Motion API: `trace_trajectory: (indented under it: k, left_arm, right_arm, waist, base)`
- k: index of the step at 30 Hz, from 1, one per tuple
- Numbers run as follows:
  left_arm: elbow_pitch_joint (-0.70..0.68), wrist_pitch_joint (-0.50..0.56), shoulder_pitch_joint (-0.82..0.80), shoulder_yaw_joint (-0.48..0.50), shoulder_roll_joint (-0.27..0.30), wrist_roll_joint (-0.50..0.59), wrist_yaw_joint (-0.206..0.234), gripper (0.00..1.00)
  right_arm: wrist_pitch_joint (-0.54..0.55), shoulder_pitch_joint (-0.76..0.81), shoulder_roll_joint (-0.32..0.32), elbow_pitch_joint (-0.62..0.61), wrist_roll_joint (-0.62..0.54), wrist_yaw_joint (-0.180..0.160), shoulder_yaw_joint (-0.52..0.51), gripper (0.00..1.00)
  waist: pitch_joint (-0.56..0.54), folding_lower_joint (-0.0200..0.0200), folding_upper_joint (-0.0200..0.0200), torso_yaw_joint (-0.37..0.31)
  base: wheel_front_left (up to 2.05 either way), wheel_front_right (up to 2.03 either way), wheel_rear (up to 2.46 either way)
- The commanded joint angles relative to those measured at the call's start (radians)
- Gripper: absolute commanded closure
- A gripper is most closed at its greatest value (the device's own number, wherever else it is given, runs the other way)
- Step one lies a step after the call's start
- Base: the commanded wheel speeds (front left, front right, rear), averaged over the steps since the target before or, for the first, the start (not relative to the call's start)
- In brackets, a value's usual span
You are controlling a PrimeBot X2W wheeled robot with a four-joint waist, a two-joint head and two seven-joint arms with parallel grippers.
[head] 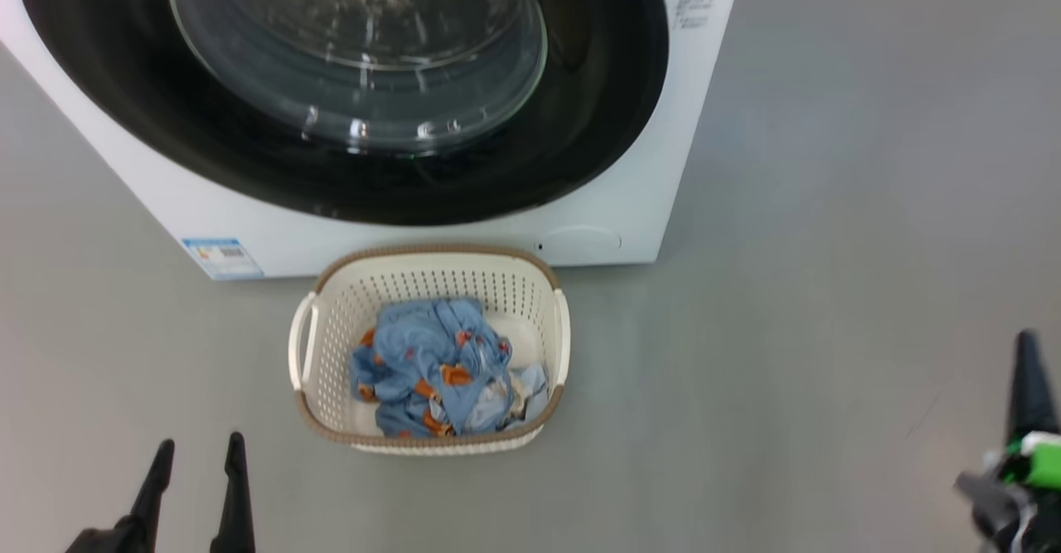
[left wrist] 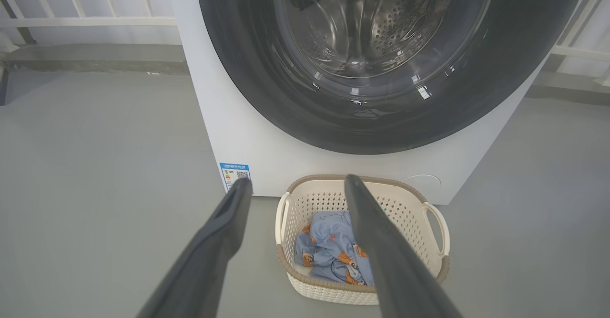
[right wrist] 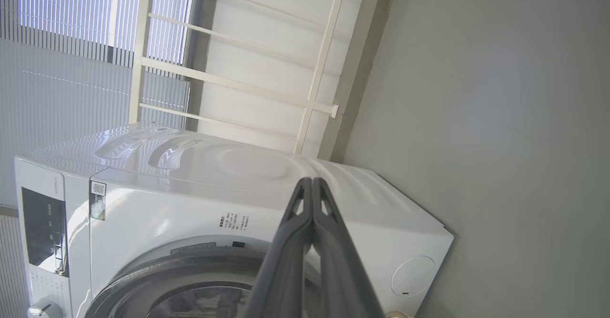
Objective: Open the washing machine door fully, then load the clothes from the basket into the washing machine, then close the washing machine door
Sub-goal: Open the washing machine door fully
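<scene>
Two dark fingers of the left gripper (head: pixel 201 443) are rising from the lower left of the head view, standing wide apart with nothing between them. Just ahead and to their right, the basket (head: pixel 431 252) is sitting on the grey floor (head: pixel 829 246). It is cream, with perforated walls, a brown rim and white side handles. Inside it the clothes (head: pixel 431 362) are lying crumpled: light blue fabric dotted with orange-brown figures, with a bit of cream-white cloth showing at one edge. Directly behind the basket the washing machine (head: pixel 638 196) is standing, white, with a small blue label (head: pixel 222 256) near its lower left corner. The washing machine door (head: pixel 597 122), round, glossy black and with bulging glass, is lying flush against the front and looking closed. At the lower right, the right gripper (head: pixel 1028 346) is hovering well apart from the basket, its fingers pressed together on nothing.
</scene>
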Motion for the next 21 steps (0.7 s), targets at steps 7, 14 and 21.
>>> trace_trajectory:
  k: [7,14,21]
  left_arm:
    - [-0.04,-0.006,-0.071,0.046,0.012,0.034,-0.009,0.0]
    - [-0.051,-0.006,-0.102,0.032,0.012,0.033,-0.011,0.0]
    - [-0.061,-0.006,-0.101,0.018,0.012,0.017,-0.011,0.0]
  right_arm:
    - [0.113,-0.141,-0.076,-0.044,0.134,0.002,-0.074,1.0]
    - [0.246,-0.277,-0.102,-0.024,0.166,0.002,-0.155,1.0]
    - [0.329,-0.417,-0.111,0.007,0.129,0.002,-0.165,1.0]
  waist:
    - [0.142,0.0,0.0,0.031]
    - [0.239,0.0,0.0,0.043]
    - [0.306,0.0,0.0,0.042]
  base:
    - [0.0,0.0,0.0]
    - [0.0,0.0,0.0]
    - [0.0,0.0,0.0]
